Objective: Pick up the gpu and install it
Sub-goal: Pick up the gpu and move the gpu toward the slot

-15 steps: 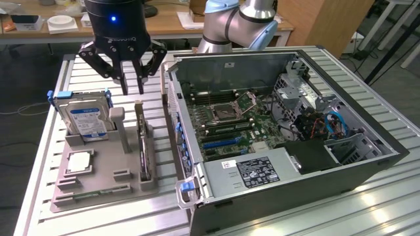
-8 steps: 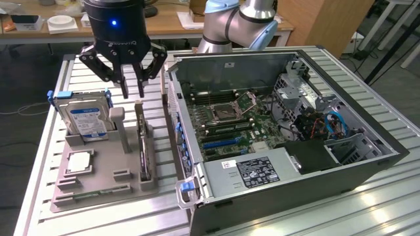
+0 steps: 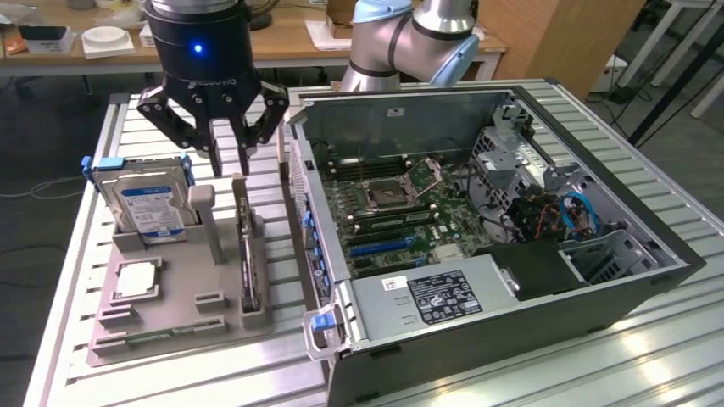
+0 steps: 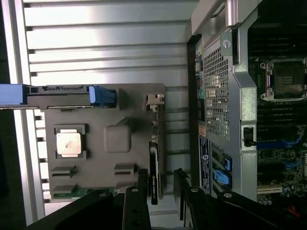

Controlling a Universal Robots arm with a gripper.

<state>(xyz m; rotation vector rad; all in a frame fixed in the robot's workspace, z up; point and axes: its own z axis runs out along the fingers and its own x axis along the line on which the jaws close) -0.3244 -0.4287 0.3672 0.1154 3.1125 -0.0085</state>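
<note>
While the claw (image 3: 227,163) hangs in the air above the gray holder (image 3: 169,322), its two fingers stand partly open and hold nothing. The gpu (image 3: 247,259) stands on its thin edge in a slot along one long edge of the holder. In the wrist view the gpu (image 4: 154,158) looks like a thin dark line. The black fingers (image 4: 142,184) show one on each side of it, with a gap on both sides. The card's metal bracket (image 4: 155,99) is at the holder's end where the hard drive (image 3: 153,208) stands up. How high the fingertips are over the card's top edge, I cannot tell.

Just beside the holder, on the gpu's side, stands the big open computer case (image 3: 531,280). Only a thin strip of table lies between the holder and the case wall, and that wall is taller than the holder. The case is open on top, so the board (image 3: 391,212) inside shows, with blue slots (image 3: 379,246) on it. On the holder's other long edge the table ends soon. Above the holder there is open air around the claw.

A flat square chip (image 3: 136,280) lies in the holder next to the hard drive. The holder rests on a table (image 3: 633,365) made of shiny metal slats. Behind the holder, past the table, stands a wooden desk (image 3: 283,47), and the gray arm (image 3: 408,42) bends there too.
</note>
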